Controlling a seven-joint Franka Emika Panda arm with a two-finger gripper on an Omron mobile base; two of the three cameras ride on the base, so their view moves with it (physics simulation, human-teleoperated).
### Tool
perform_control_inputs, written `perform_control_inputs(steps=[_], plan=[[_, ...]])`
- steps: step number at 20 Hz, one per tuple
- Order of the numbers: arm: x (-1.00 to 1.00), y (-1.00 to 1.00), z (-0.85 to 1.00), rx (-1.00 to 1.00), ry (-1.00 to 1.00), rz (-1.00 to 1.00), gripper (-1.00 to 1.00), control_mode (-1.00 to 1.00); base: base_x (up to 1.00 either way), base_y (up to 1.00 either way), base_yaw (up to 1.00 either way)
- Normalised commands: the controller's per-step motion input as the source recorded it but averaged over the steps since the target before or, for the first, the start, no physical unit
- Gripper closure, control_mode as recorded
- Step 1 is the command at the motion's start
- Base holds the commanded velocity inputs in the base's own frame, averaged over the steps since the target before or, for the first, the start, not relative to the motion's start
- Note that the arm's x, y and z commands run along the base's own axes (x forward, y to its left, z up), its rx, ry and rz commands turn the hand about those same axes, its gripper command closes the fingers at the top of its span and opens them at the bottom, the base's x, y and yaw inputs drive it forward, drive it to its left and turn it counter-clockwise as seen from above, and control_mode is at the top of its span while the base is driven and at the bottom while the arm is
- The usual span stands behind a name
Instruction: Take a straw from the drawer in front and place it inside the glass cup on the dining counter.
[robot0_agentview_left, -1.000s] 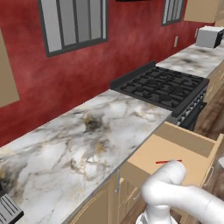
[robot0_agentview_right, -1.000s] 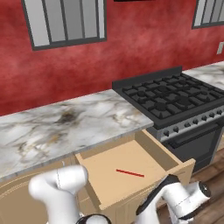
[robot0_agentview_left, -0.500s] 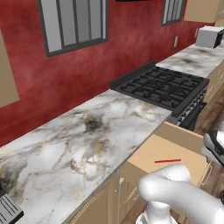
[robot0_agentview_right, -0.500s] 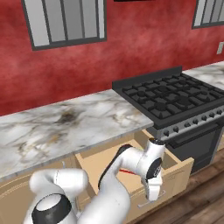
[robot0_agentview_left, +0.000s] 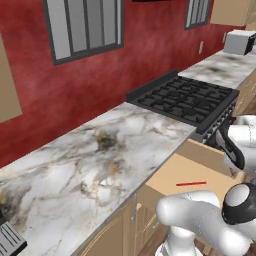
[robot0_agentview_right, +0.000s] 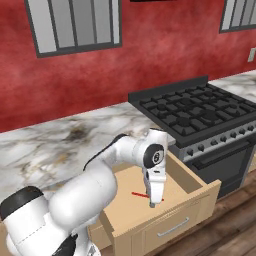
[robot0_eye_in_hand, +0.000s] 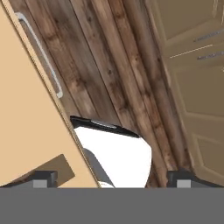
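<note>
Over drawer (robot0_agentview_right: 176, 176), wide-open empty claw (robot0_agentview_right: 155, 202) above its front edge.

My left base camera sits behind me, looking forward and down along the counter (robot0_agentview_left: 100, 165) toward the stove (robot0_agentview_left: 187, 97). The right one faces the red wall (robot0_agentview_right: 150, 60) more squarely. Both share the stove, counter and open drawer (robot0_agentview_right: 165, 220) — close below. My hand camera points down at the drawer front (robot0_eye_in_hand: 26, 131) and wood floor (robot0_eye_in_hand: 109, 65), near.
</note>
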Motion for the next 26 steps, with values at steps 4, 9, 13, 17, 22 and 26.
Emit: perform_control_inputs(steps=[4, 9, 13, 17, 22, 26], plan=[[0.41, 0.29, 0.74, 0.00, 0.08, 0.00, -1.00, -1.00, 0.00, 0.00, 0.00], [0.52, 0.09, -0.09, 0.08, 0.00, 0.00, -1.00, -1.00, 0.00, 0.00, 0.00], [0.42, 0.04, -0.87, 0.05, -0.06, 0.00, -1.00, -1.00, 0.00, 0.00, 0.00], [0.48, 0.06, -0.81, 0.01, -0.04, -0.07, -1.00, -1.00, 0.00, 0.00, 0.00], [0.39, 0.07, -0.44, -0.04, 0.00, -0.26, -1.00, -1.00, 0.00, 0.00, 0.00], [0.42, 0.00, -0.61, -0.02, 0.03, -0.26, -1.00, -1.00, 0.00, 0.00, 0.00]])
